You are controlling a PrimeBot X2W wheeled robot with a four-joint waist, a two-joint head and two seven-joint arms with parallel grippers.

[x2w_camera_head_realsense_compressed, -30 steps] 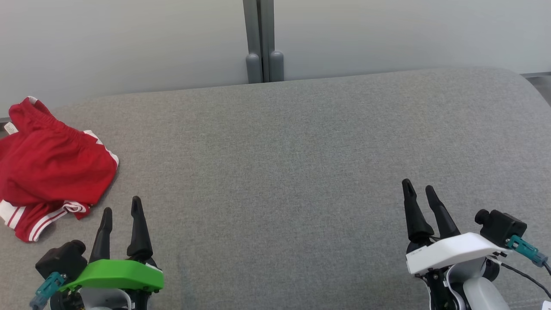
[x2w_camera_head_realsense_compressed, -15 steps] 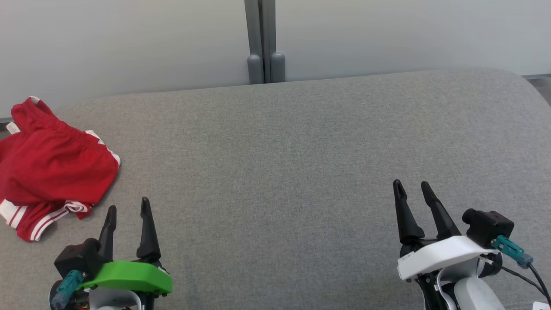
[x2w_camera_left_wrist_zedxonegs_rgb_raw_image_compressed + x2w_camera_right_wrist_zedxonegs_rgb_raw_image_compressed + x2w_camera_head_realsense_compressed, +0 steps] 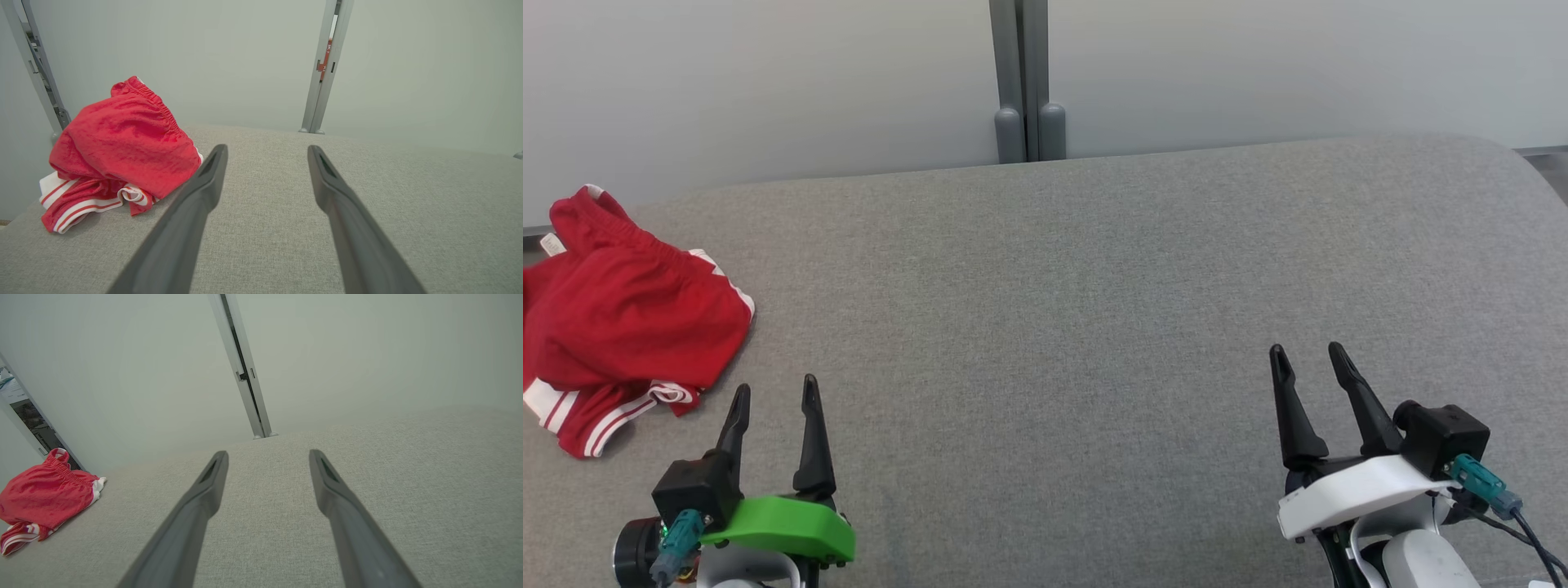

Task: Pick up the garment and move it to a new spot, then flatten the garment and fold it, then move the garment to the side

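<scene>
Pickup not begun: left gripper and right gripper gape empty; garment lies ahead-left of the left gripper, needing a reach.

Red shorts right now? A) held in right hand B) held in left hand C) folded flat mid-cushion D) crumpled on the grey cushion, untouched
D: the red shorts lie bunched on the grey cushion, ahead and left of the open left hand, with a gap between them.

The cushion is left open. Its left end is taken by the garment, its back by a wall.
</scene>
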